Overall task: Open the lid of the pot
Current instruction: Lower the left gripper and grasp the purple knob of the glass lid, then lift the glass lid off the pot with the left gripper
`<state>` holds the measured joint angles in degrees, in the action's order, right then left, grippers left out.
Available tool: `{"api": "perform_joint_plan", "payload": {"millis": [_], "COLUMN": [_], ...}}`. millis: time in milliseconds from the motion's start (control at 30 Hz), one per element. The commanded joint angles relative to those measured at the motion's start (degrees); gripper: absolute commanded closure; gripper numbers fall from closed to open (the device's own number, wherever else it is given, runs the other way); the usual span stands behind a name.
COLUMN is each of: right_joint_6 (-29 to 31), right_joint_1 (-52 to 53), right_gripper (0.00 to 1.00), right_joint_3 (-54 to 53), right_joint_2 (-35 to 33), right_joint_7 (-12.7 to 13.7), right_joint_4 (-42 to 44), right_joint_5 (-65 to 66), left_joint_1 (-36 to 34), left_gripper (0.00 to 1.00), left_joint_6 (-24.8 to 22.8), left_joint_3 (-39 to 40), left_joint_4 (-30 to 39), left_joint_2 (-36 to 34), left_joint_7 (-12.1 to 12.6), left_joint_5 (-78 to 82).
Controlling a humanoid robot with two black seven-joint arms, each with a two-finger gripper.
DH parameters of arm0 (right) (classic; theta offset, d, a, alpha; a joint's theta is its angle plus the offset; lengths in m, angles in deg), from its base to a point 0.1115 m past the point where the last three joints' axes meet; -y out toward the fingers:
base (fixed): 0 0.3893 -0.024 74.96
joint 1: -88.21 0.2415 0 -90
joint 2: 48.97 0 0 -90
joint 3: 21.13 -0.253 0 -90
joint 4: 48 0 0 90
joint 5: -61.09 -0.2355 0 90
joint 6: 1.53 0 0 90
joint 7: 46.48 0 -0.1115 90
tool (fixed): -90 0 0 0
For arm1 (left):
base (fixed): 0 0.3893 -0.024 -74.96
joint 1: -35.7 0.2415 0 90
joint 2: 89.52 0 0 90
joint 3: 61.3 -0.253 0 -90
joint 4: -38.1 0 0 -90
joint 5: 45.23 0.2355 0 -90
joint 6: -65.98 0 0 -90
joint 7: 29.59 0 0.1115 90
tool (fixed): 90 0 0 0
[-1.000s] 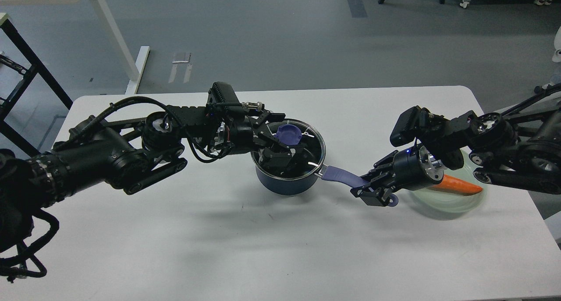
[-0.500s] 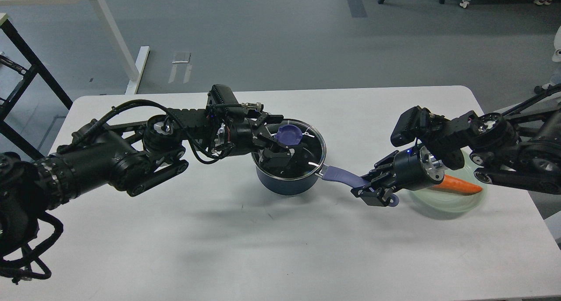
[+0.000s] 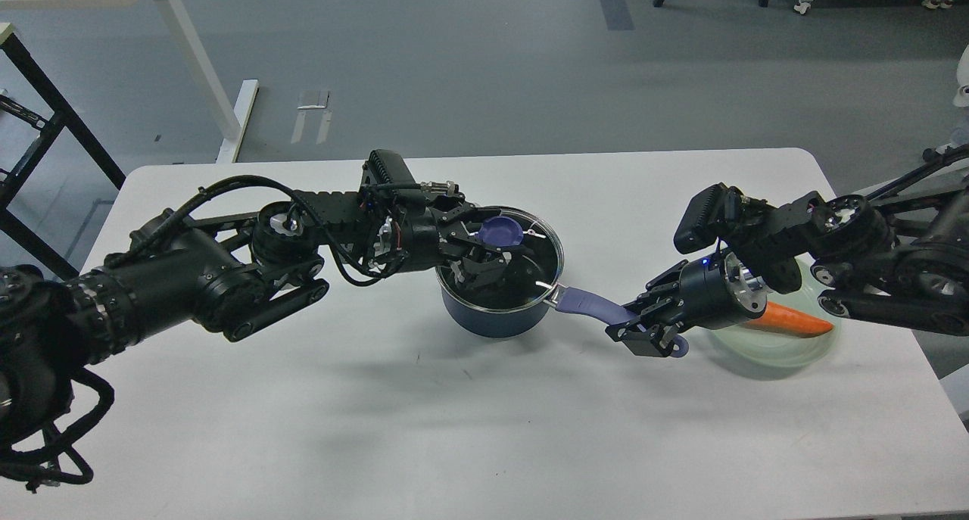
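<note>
grey floor surrounds a white table (image 3: pixel 424 429) that fills the lower part of the head view, its near edge bare. toward the middle of the table, a little nearer the far edge than the near one, stands a dark blue pot (image 3: pixel 500 316) with a glass lid (image 3: pixel 541 251) resting on its rim. the lid carries a purple knob (image 3: pixel 500 232) at its centre. the pot's purple handle (image 3: pixel 594 306) runs out toward the right edge of the table.

the left gripper (image 3: pixel 488 259) comes in from the left edge and sits right over the lid, its fingers drawn in about the knob from the near side; they are dark against the dark glass, so i cannot tell whether they are clamped on the knob or merely beside it.

the right gripper (image 3: pixel 647 332) reaches in from the right edge and is closed on the far end of the handle, holding it just above the table.

beside the right gripper, near the right edge, lies a pale green plate (image 3: pixel 787 353) with an orange carrot (image 3: pixel 795 321) on it, partly hidden behind the arm.

beyond the far left corner of the table stands a white table leg (image 3: pixel 200 66).
</note>
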<state>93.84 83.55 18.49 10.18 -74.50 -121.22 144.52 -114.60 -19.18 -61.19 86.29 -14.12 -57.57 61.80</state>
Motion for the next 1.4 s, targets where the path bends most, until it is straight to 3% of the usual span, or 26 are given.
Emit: {"api": "perform_joint_plan", "payload": {"millis": [0,200,367,667,933,1367], "right_joint_6": [0.0,0.0,0.0,0.0,0.0,0.0], "right_joint_1": [0.0,0.0,0.0,0.0,0.1,0.1], "right_gripper": [0.75,0.75,0.75,0.74,0.74,0.74], "right_joint_3": [0.0,0.0,0.0,0.0,0.0,0.0], "right_joint_2": [0.0,-0.1,-0.3,-0.3,-0.1,0.0], "right_joint_7": [0.0,0.0,0.0,0.0,0.0,0.0], "right_joint_4": [0.0,0.0,0.0,0.0,0.2,0.4], "right_joint_5": [0.0,0.0,0.0,0.0,0.0,0.1], "left_joint_1": [-0.2,-1.0,-3.9,-3.0,6.6,15.8], "left_gripper": [0.60,0.60,0.60,0.59,0.59,0.58], "left_joint_6": [-0.1,-0.3,-0.4,0.0,2.1,10.5], "left_joint_3": [0.0,0.3,0.2,0.0,0.0,-2.3], "left_joint_4": [0.2,5.5,11.4,15.6,15.5,12.9], "left_joint_2": [-0.1,-2.9,-9.6,-24.6,-32.8,-34.3], "left_joint_7": [0.0,0.0,0.0,0.0,0.0,0.0], "left_joint_5": [0.1,-0.1,-0.2,-0.8,-2.6,-1.9]}}
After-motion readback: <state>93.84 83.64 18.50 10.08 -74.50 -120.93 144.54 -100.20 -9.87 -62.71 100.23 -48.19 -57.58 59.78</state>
